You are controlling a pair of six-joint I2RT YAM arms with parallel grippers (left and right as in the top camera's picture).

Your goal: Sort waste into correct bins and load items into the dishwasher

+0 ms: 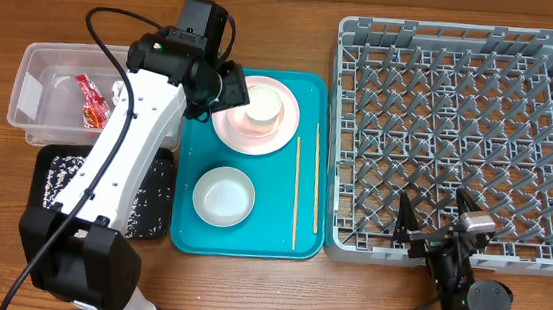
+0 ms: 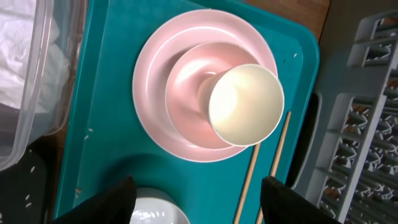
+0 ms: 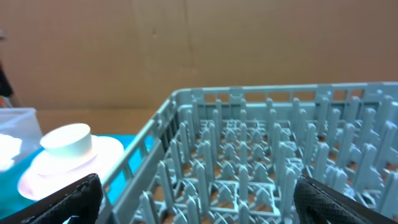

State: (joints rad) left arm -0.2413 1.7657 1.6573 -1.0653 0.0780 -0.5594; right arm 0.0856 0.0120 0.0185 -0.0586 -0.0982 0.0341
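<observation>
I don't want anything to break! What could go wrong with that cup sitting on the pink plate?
The cup just stands on the pink plate, so if the open left gripper lifts the plate first, the cup could tip or slide off. The chopsticks lie close beside the plate on the teal tray; a finger coming down there might knock them away.

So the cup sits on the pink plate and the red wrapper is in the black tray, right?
Not quite. The cup does sit on the pink plate, but the red wrapper lies in the clear tub, not the black tray, as the overhead view shows.
</observation>
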